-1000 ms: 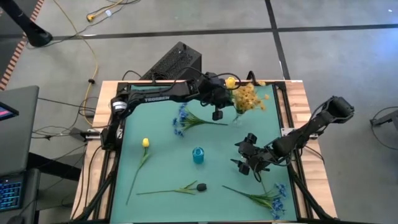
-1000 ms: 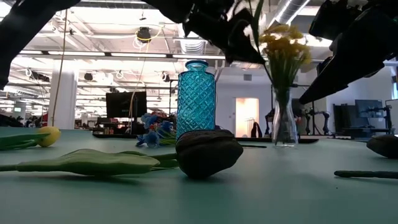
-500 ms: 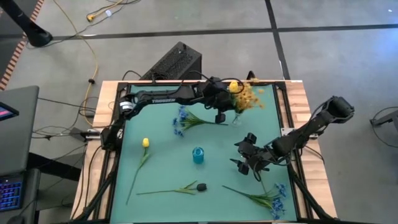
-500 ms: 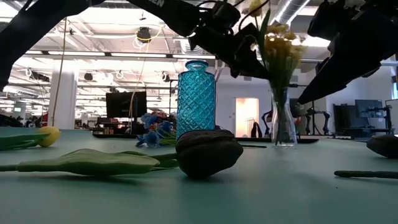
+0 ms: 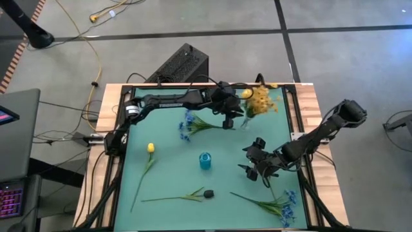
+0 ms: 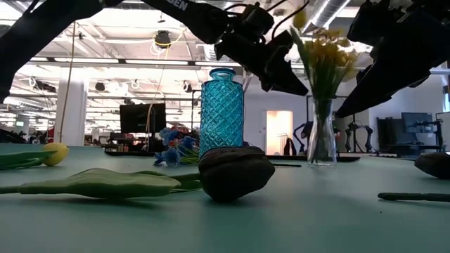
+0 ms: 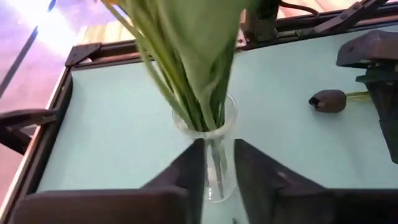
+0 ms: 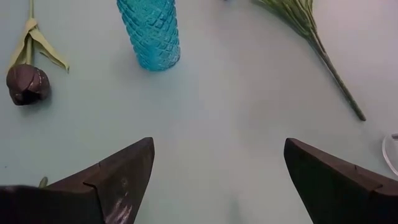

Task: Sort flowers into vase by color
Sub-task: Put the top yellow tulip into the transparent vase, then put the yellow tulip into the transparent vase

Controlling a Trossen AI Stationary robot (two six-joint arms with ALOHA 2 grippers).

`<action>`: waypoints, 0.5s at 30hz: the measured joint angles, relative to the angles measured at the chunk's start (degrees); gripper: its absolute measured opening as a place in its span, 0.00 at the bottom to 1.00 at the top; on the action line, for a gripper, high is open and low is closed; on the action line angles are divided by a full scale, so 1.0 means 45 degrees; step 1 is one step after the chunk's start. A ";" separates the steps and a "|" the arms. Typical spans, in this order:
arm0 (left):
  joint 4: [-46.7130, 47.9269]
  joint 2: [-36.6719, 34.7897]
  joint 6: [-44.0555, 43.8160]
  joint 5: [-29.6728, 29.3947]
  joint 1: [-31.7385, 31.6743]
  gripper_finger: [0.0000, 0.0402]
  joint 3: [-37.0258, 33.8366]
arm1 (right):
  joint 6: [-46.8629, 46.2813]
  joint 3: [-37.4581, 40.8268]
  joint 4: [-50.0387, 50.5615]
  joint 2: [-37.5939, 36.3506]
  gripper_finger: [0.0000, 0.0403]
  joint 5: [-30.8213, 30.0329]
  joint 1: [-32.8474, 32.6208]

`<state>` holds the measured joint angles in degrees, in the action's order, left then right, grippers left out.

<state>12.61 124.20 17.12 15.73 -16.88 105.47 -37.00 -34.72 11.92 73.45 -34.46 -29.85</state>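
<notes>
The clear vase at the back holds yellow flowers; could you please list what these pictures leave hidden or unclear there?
- Blooms: in the left wrist view the frame's edge cuts them off above the clear vase; only green stems show.
- Stem count: the stems overlap there, so it cannot be counted.
- Left claw: in the high view it is too small to tell whether it touches the vase.
- Vase mouth: in the high view the yellow flowers cover it.

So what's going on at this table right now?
The left claw is at the clear glass vase holding yellow flowers, its fingers slightly parted just short of the stems. The right claw hangs wide open over the green mat, holding nothing. A yellow tulip, a dark bud and two blue sprays lie unsorted; the blue glass bottle looks empty.
</notes>
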 joint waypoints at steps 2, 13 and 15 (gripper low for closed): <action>0.0065 -0.0100 0.0323 0.0010 0.0010 0.30 0.0005 | -0.0003 0.0000 0.0014 0.0000 0.95 0.0000 0.0000; 0.1982 -0.1369 0.0784 -0.0321 -0.0019 0.61 0.0010 | -0.0003 0.0000 0.0087 0.0000 0.95 -0.0005 0.0005; 0.2796 -0.1618 0.1053 -0.0509 -0.0019 0.62 0.0010 | -0.0003 0.0000 0.0069 0.0000 0.95 -0.0005 0.0005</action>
<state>25.20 116.92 21.86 13.43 -16.97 105.51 -37.01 -34.72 12.24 73.45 -34.48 -29.82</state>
